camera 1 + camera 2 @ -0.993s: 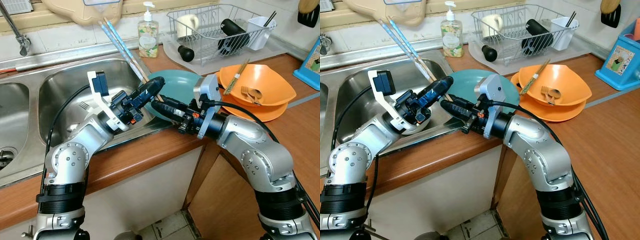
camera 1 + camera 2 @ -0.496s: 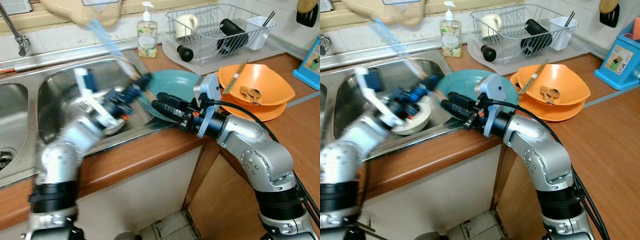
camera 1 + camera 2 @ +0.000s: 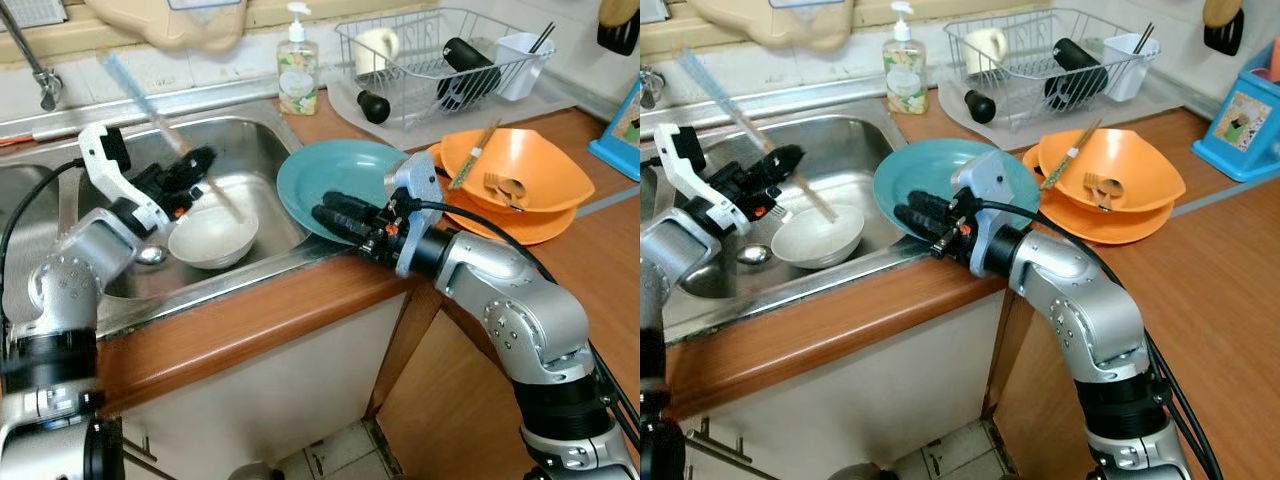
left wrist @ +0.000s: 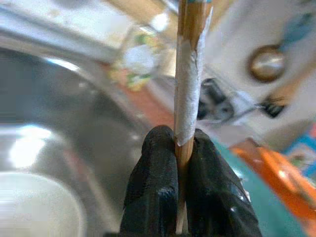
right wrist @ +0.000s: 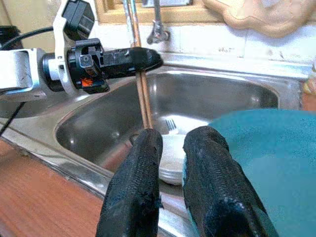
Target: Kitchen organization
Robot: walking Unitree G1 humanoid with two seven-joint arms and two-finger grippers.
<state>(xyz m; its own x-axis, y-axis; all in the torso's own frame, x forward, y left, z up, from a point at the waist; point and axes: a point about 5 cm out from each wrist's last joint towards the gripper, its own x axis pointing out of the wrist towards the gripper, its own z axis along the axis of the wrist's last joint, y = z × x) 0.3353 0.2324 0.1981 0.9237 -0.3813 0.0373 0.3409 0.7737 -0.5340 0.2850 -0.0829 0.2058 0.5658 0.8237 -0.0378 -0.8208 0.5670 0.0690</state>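
Observation:
My left gripper [image 3: 200, 158] is shut on a pair of wooden chopsticks [image 3: 150, 110] with pale blue upper ends. It holds them slanted over the steel sink [image 3: 250, 140]. Their lower tips hang just above a white bowl [image 3: 212, 238] lying in the basin. The left wrist view has the chopsticks [image 4: 190, 74] pinched between the two black fingers. A teal plate [image 3: 345, 170] rests tilted on the sink's right rim. My right gripper [image 3: 322, 212] is at the plate's near edge, its fingers [image 5: 133, 187] slightly parted over the plate.
Stacked orange bowls [image 3: 525, 175] holding chopsticks and wooden cutlery sit right of the plate. A wire dish rack [image 3: 440, 60] and a soap bottle [image 3: 297, 70] stand behind. A spoon [image 3: 150, 255] lies in the sink. The faucet [image 3: 30, 60] is at the far left.
My left arm has swung left with the chopsticks, from beside the teal plate to over the white bowl in the sink. My right arm has barely moved.

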